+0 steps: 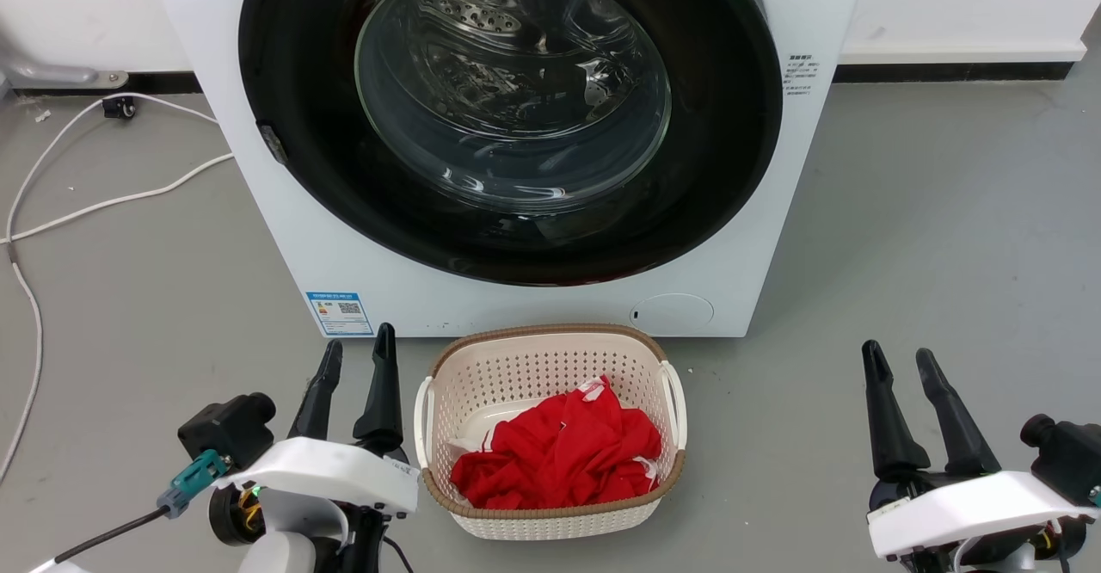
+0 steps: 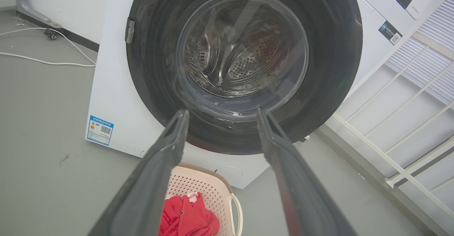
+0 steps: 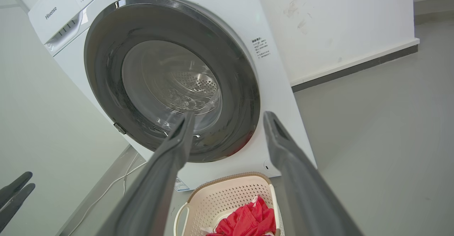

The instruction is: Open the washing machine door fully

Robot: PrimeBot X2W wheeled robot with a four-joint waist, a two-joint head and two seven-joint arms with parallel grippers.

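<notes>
Nearest us, the left hand [image 1: 359, 338] sits at the lower left of the head frame and the right hand [image 1: 899, 351] at the lower right. Both are low over the floor, fingers pointing up-frame toward the washing machine [image 1: 284, 237], spread apart and holding nothing. Between them stands the basket [image 1: 550, 334] with a red cloth [image 1: 559, 452], just in front of the machine. The washing machine door [image 1: 512, 108] lies at the upper centre, shut flush against the white front; a small grey tab [image 1: 273, 144] shows on its left rim. Neither hand touches the door.

We judge the hazards as follows:
- fingers skidding off the glossy black rim if they hook it too shallowly
- a push on the glass bowl instead of a pull at the edge
- a forearm knocking the basket — it lies close beside the left hand
</notes>
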